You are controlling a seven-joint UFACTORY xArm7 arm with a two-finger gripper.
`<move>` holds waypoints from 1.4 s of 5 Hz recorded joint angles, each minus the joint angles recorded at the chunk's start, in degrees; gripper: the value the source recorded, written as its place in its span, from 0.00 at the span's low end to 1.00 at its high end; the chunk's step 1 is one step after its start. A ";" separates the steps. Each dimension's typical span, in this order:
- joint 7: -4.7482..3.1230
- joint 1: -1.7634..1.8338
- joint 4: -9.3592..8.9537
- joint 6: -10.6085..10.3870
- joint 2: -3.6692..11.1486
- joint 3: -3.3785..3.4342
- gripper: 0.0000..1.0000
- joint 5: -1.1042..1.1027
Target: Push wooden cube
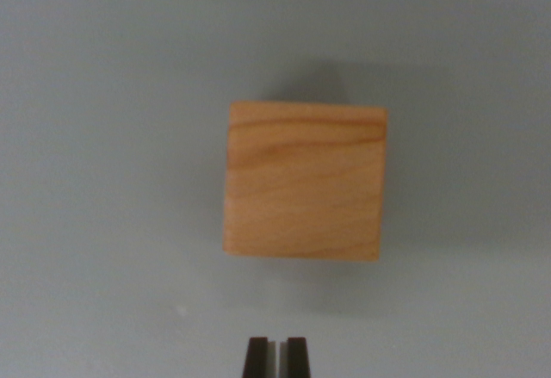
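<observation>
The wrist view looks straight down onto a plain grey worktop. The wooden cube sits a little to the wrist view's right of centre, resting flat on the worktop. Only its top face shows clearly: light orange-brown wood with fine grain lines running across it and one darker streak near the far edge. Its edges sit nearly square to the frame, turned only slightly. A soft shadow spreads on the worktop beyond its far edge and to its right.

The tool enters at the bottom edge of the view, just left of the cube's midline. Only the two dark fingertips show, standing upright side by side as narrow blocks. They are drawn almost together, with just a thin pale slit between them, and nothing is held in that slit. So the tool is closed and empty.

The tool points down toward the worktop, with the camera above it looking along the same line. A band of bare grey worktop lies between the fingertips and the near edge of the cube, so the tool and cube are apart, not touching. How high the fingertips ride over the worktop cannot be told from this view. The rest of the arm is out of sight.
</observation>
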 joint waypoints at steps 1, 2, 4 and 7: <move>0.00 0.00 0.00 0.00 0.00 0.00 0.00 0.00; -0.02 -0.11 -1.04 -1.35 0.40 -0.13 0.00 -0.03; -0.03 -0.19 -1.87 -2.43 0.71 -0.24 0.00 -0.05; -0.04 -0.25 -2.45 -3.18 0.93 -0.32 0.00 -0.07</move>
